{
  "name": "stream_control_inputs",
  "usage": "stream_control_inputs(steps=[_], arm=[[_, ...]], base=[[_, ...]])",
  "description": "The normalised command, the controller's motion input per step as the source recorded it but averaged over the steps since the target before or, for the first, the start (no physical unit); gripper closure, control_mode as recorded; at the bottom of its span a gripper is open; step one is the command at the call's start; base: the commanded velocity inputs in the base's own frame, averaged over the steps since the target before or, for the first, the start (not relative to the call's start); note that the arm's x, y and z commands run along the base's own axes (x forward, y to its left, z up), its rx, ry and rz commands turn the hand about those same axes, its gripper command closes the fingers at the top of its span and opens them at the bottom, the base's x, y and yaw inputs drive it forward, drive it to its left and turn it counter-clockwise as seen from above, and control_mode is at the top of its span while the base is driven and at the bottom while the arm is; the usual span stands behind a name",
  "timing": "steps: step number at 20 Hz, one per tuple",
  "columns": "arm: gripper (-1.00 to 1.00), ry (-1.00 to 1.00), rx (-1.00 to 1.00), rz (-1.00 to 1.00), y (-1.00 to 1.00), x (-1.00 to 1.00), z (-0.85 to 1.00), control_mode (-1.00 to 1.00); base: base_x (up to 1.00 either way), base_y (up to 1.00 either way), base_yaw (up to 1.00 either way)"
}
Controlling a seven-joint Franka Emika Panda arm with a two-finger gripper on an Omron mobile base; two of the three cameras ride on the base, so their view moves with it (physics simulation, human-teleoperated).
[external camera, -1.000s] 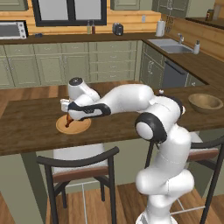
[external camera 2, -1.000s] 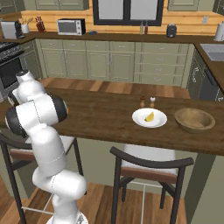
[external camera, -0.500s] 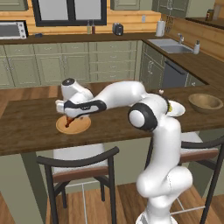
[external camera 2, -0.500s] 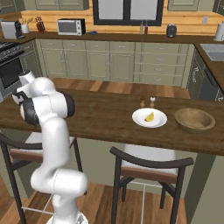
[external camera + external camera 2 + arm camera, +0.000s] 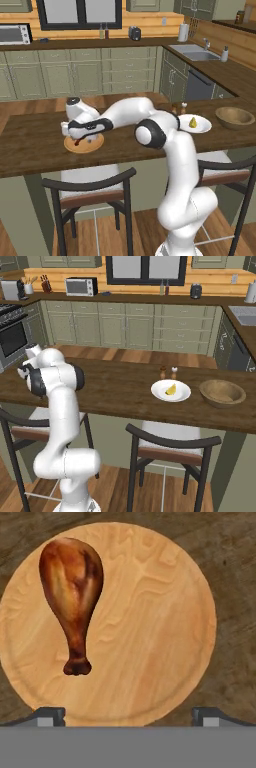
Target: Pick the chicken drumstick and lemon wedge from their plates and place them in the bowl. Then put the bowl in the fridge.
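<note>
The chicken drumstick (image 5: 72,587) lies on the left half of the tan wooden plate (image 5: 155,637), bone end pointing toward my fingertips (image 5: 50,716). My gripper (image 5: 129,716) hovers open just above this plate (image 5: 90,146), jaws spread wide, with the drumstick (image 5: 75,144) off to one side of them. From the left base view the gripper (image 5: 76,136) points down at the plate's right part. The lemon wedge (image 5: 171,389) rests on the white plate (image 5: 161,392), and the wooden bowl (image 5: 222,392) stands empty to its right. The fridge is out of view.
Salt and pepper shakers (image 5: 168,372) stand just behind the white plate (image 5: 200,126). The bowl (image 5: 235,117) sits near the counter's right end. Two dark stools (image 5: 90,192) stand against the counter's front edge. My arm stretches low across the counter toward the left.
The hand has slid a little left and settled lower over the wooden plate while the elbow swung round. The jaws stay open; drumstick, lemon and bowl have not moved.
</note>
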Motion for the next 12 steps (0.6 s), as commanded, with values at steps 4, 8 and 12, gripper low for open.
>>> stream_control_inputs(steps=[4,8,12], arm=[[-1.0,0.03,0.0,0.0,0.08,0.27,-0.25,-1.0],[-1.0,0.0,0.0,0.0,0.06,0.32,-0.08,-1.0],[-1.0,0.0,0.0,0.0,0.11,0.37,-0.13,-1.0]], base=[[0.0,0.0,0.0],[0.0,0.0,0.0],[0.0,0.0,0.0]])
